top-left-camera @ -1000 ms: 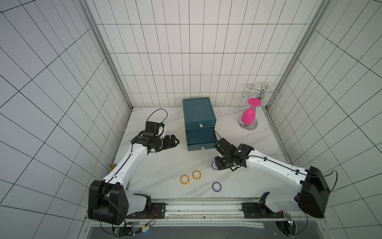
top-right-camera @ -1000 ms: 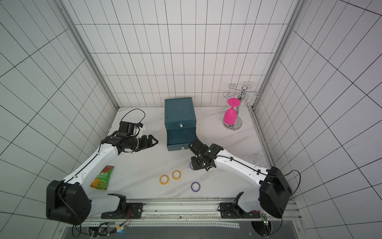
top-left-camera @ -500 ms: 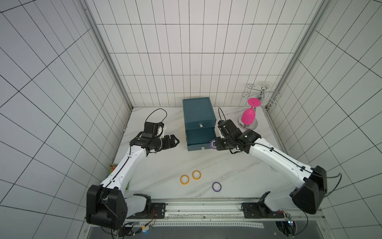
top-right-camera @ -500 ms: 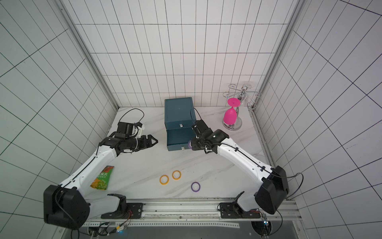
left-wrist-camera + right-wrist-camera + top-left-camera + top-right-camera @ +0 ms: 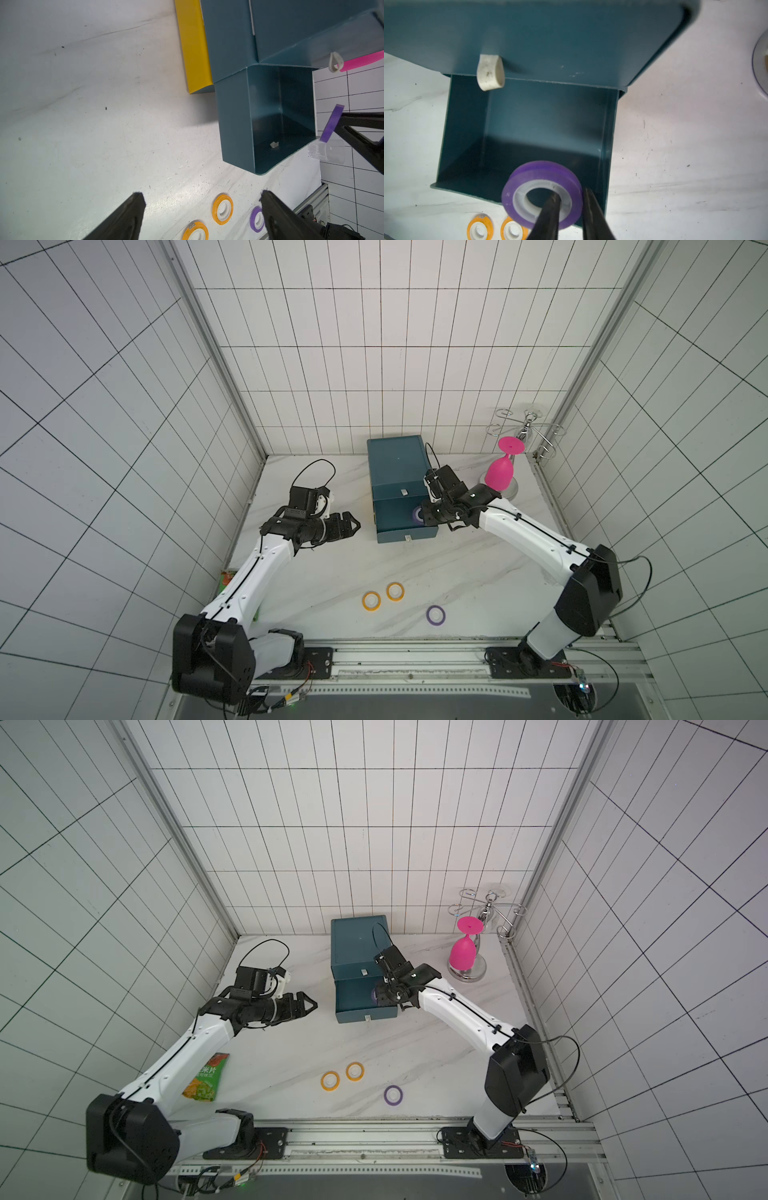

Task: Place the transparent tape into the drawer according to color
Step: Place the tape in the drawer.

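Note:
A purple transparent tape ring (image 5: 507, 196) hangs tilted over the open lower drawer (image 5: 407, 537) of the teal cabinet (image 5: 397, 464). My right gripper (image 5: 571, 194) is opening around its wall, one finger through the pale core and one outside. Both top views show this ring (image 5: 417, 514) (image 5: 374, 995) at the drawer's right side. On the table near the front lie two orange-yellow rings (image 5: 371, 600) (image 5: 395, 591) and one purple ring (image 5: 435, 615). My left gripper (image 5: 355, 526) hovers open and empty, left of the drawer and apart from it.
A pink goblet (image 5: 503, 472) stands upside down on a metal rack (image 5: 525, 435) at the back right. A green snack bag (image 5: 205, 1077) lies under my left arm. A metal rail (image 5: 415, 659) runs along the front edge. The drawer's floor (image 5: 529, 128) holds nothing.
My right arm has carried the purple ring from the table in front of the cabinet up and back to above the open drawer. The left arm has barely moved.

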`<state>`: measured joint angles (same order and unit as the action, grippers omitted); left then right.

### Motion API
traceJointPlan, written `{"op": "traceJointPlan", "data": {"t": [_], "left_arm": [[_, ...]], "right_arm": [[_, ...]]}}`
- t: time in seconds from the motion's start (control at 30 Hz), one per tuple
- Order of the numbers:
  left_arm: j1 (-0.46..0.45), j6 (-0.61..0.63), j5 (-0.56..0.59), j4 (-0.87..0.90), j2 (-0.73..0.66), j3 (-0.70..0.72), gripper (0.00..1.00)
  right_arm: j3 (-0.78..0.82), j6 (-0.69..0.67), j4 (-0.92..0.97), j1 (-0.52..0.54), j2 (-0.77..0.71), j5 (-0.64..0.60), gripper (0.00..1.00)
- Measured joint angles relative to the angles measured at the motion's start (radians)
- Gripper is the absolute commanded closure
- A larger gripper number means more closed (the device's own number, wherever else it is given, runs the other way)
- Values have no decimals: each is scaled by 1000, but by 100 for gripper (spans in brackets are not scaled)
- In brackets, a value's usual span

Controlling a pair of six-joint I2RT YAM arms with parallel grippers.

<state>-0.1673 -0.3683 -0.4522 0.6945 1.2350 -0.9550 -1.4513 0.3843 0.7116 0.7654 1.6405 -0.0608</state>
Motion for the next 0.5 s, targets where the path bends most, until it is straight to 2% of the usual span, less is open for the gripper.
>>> {"op": "traceJointPlan", "data": {"t": [0.07, 0.33, 0.5], "left_arm": [[0, 0, 0, 0, 0, 0, 9], [0, 0, 0, 0, 0, 0, 9], [0, 0, -1, 0, 0, 0, 9]], "right_arm": [[0, -5, -1, 0, 0, 1, 63], [1, -16, 2, 0, -18, 24, 61], [90, -18, 19, 0, -148, 79, 57]]}}
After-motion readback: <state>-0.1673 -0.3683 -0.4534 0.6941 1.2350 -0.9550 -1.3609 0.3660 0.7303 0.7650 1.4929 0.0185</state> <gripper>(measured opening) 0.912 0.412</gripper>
